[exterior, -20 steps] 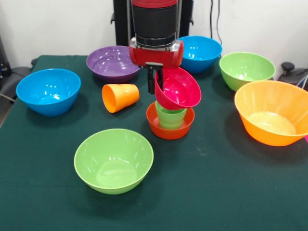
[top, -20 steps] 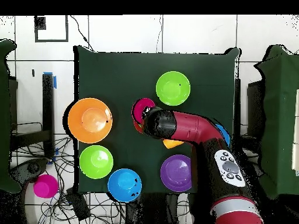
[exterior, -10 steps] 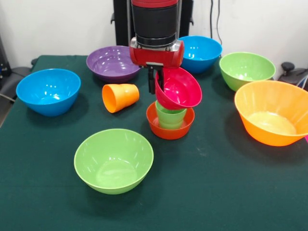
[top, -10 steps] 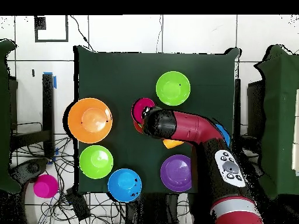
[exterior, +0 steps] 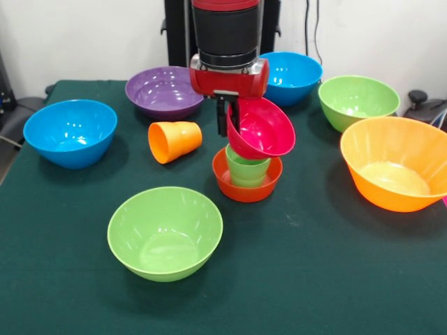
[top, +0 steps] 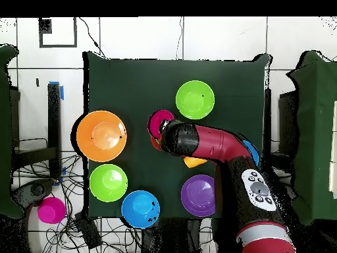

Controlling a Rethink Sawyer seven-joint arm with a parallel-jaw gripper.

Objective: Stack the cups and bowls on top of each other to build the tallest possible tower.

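Note:
My gripper point(exterior: 231, 120) is shut on the rim of the small magenta bowl point(exterior: 263, 130), which hangs tilted just above the light green cup point(exterior: 247, 168). That cup stands upright inside the small orange-red bowl point(exterior: 246, 183) at the table's middle. An orange cup point(exterior: 174, 141) lies on its side to the left of the stack. In the overhead view the magenta bowl point(top: 160, 122) shows beside the arm point(top: 204, 143), which hides the stack and most of the orange cup point(top: 193, 161).
Around the stack stand a purple bowl point(exterior: 162, 90), two blue bowls point(exterior: 70, 131) point(exterior: 289, 77), two light green bowls point(exterior: 165, 232) point(exterior: 357, 101) and a large orange bowl point(exterior: 394, 162). A pink item point(top: 51, 210) lies off the table in the overhead view.
The gripper and the magenta bowl have stayed put. Everything else has stayed put.

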